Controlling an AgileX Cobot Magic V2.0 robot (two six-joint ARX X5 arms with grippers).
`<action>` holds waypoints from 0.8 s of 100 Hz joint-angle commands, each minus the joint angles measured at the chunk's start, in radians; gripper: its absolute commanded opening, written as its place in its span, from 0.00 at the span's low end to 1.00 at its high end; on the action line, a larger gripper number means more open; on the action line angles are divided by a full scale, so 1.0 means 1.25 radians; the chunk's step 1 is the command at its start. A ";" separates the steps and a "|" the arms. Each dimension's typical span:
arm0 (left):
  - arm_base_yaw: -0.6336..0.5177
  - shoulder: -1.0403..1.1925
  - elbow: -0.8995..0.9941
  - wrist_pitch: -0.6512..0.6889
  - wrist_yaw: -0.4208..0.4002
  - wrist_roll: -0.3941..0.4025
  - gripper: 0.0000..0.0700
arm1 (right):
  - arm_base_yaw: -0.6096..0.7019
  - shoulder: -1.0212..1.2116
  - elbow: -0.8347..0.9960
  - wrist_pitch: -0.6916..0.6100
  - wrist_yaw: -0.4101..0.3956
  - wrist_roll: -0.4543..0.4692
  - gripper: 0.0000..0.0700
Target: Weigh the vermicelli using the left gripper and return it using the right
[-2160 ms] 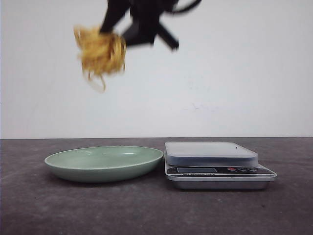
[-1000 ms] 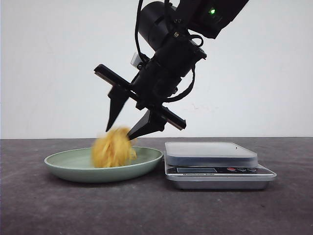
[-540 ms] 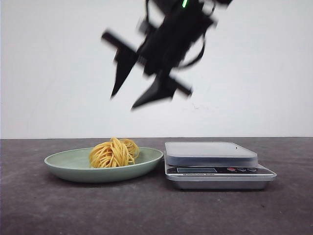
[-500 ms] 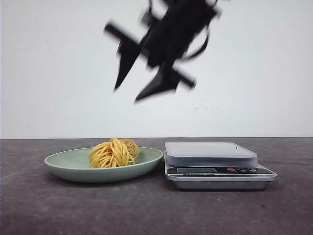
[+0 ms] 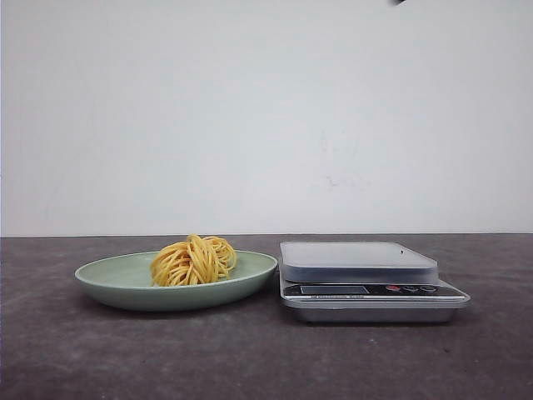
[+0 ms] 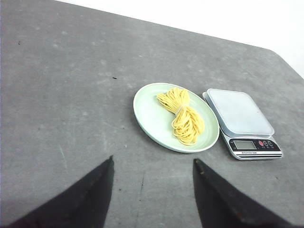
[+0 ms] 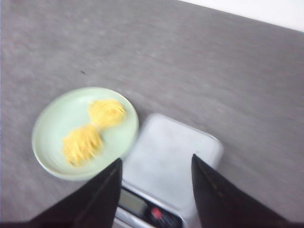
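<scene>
A yellow bundle of vermicelli (image 5: 194, 259) lies in the pale green plate (image 5: 117, 282) left of the silver kitchen scale (image 5: 366, 279), whose platform is bare. In the left wrist view the vermicelli (image 6: 182, 116) lies on the plate (image 6: 147, 107) beside the scale (image 6: 242, 121); my left gripper (image 6: 153, 161) is open and empty, high above bare table short of the plate. In the blurred right wrist view my right gripper (image 7: 156, 164) is open and empty, high over the scale (image 7: 173, 164), with the vermicelli (image 7: 92, 128) on the plate (image 7: 52, 126). Neither gripper shows in the front view.
The dark grey table (image 5: 250, 358) extends in front of the plate and scale. A plain white wall (image 5: 266, 117) stands behind. A small dark bit of an arm (image 5: 398, 2) shows at the front view's top edge.
The right gripper let the vermicelli go onto the plate, then rose open and empty, up out of the front view. The vermicelli now lies still in the plate.
</scene>
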 commanded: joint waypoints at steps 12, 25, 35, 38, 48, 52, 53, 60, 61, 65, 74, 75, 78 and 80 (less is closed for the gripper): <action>-0.002 -0.002 0.007 0.042 -0.009 0.013 0.43 | 0.011 -0.158 0.017 -0.088 0.039 -0.007 0.41; -0.002 -0.002 0.007 0.067 -0.035 0.024 0.43 | 0.020 -0.267 0.017 -0.157 0.067 0.001 0.43; -0.002 -0.002 0.007 0.079 -0.044 0.024 0.43 | 0.023 -0.337 0.016 -0.225 0.086 0.035 0.51; -0.002 -0.002 0.007 0.082 -0.044 0.024 0.43 | 0.023 -0.356 0.015 -0.243 0.090 0.043 0.51; -0.002 -0.002 0.004 0.095 -0.044 0.024 0.43 | 0.023 -0.411 0.009 -0.285 0.110 0.045 0.51; -0.002 -0.002 0.002 0.098 -0.045 0.024 0.43 | 0.022 -0.431 0.003 -0.287 0.123 0.045 0.51; -0.002 -0.002 0.002 0.099 -0.046 0.024 0.43 | 0.022 -0.436 0.001 -0.287 0.125 0.045 0.51; -0.002 0.000 -0.004 0.102 -0.058 0.027 0.43 | 0.021 -0.468 -0.013 -0.280 0.140 0.052 0.51; -0.002 0.000 -0.005 0.102 -0.060 0.027 0.43 | 0.021 -0.473 -0.015 -0.278 0.142 0.053 0.51; -0.002 0.002 -0.010 0.102 -0.063 0.027 0.43 | 0.021 -0.489 -0.027 -0.271 0.146 0.053 0.51; -0.002 0.005 -0.025 0.112 -0.062 0.026 0.43 | 0.021 -0.519 -0.063 -0.254 0.147 0.053 0.51; -0.002 0.006 -0.027 0.114 -0.062 0.025 0.43 | 0.021 -0.522 -0.069 -0.250 0.147 0.053 0.51; -0.002 0.006 -0.033 0.118 -0.062 0.023 0.43 | 0.021 -0.531 -0.086 -0.239 0.145 0.053 0.51; -0.002 0.007 -0.036 0.121 -0.062 0.023 0.43 | 0.021 -0.537 -0.097 -0.233 0.145 0.053 0.51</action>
